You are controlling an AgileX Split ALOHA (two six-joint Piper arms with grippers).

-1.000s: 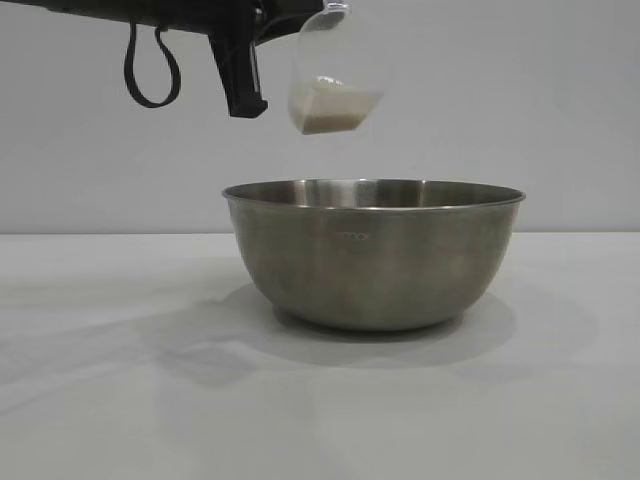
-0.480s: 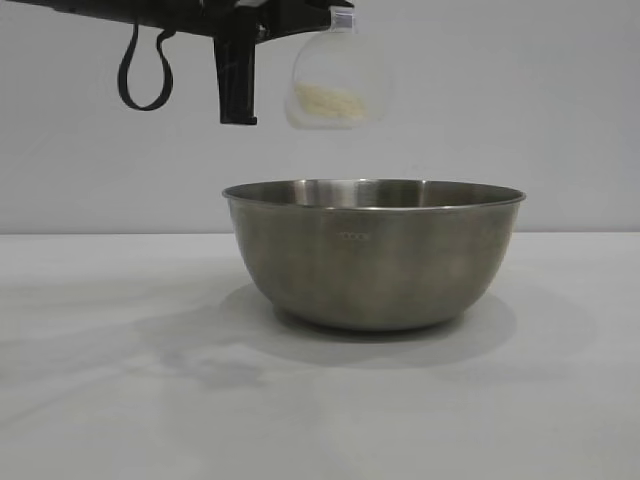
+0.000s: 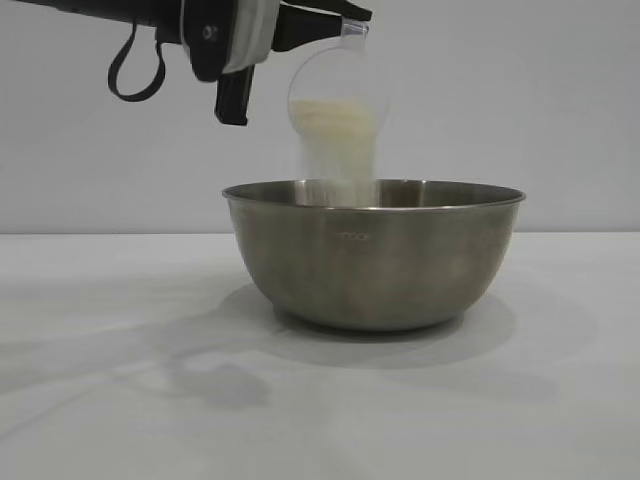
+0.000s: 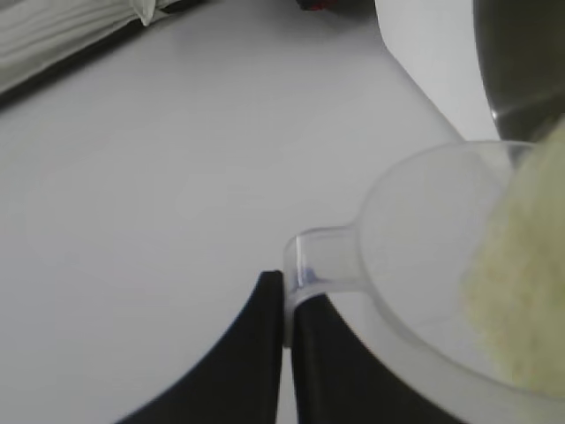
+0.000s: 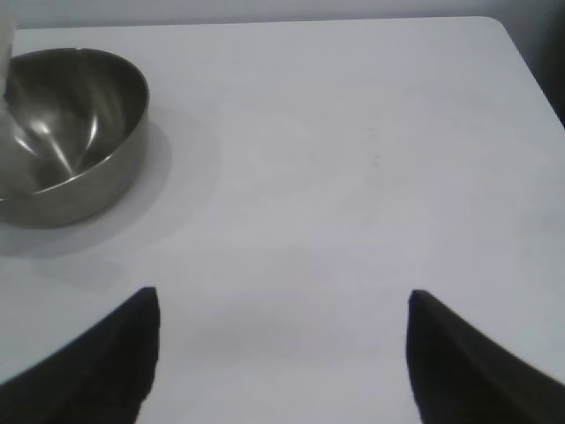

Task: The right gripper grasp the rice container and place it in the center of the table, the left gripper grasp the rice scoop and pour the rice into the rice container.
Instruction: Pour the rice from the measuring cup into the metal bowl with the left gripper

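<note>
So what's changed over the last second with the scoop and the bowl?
The left gripper, shut on the rice scoop by its handle, has rolled it over above the rice container, and the rice now streams down into it. The rice container, the table and the open right gripper stayed put.

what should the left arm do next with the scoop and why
Probably hold the tilt, or roll slightly further: the left gripper has the rice scoop tipped over the rice container, rice is streaming in, and some remains inside the scoop.
</note>
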